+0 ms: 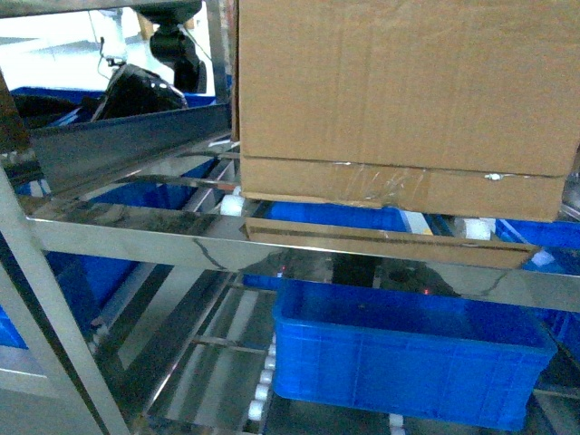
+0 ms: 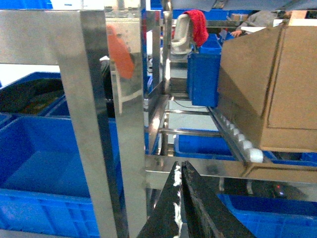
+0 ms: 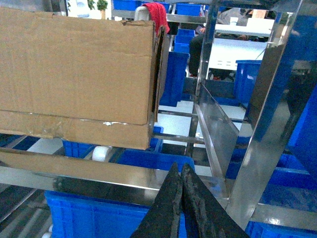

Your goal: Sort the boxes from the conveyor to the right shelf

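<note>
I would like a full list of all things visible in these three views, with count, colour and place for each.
cardboard box: one, brown, resting on the white rollers of the upper shelf level, clear tape along its bottom seam.
steel shelf: one, shiny silver frame, filling all views.
white rollers: several rows, under the box and on the lower level.
blue crates: several, blue, on the lower level and behind the rack.
red cloth: one, red, in the background.
left gripper: black, shut, in front of the shelf rail.
right gripper: black, shut, below the box.
</note>
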{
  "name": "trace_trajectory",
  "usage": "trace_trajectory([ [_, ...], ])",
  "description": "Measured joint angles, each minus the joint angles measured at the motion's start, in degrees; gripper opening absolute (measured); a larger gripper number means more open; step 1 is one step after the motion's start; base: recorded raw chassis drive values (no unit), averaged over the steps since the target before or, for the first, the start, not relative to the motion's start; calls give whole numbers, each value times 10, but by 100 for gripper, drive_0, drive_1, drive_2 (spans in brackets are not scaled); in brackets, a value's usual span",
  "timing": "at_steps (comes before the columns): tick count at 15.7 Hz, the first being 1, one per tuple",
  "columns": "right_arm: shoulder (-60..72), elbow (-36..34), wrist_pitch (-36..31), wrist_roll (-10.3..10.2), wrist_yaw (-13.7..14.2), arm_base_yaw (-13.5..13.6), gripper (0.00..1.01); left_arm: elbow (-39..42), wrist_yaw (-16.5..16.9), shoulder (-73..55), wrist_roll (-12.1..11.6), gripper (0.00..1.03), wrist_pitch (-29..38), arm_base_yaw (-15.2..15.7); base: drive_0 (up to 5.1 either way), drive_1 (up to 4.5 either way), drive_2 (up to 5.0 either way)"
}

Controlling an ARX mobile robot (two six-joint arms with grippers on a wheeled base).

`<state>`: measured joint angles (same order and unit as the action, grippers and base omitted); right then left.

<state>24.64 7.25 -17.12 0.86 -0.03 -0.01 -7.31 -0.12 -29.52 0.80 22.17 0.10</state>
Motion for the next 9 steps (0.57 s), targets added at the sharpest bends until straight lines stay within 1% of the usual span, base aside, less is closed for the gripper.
trace_trajectory([
  [5,-66,-37,29,0,0,0,2,39,1,77,0,2,-41,-3,0,0,0],
  [8,-101,-48,50,0,0,0,2,49,1,119,0,2,-68,-3,0,0,0],
  [9,-111,-52,59,0,0,0,2,58,1,129,0,2,-57,-3,0,0,0],
])
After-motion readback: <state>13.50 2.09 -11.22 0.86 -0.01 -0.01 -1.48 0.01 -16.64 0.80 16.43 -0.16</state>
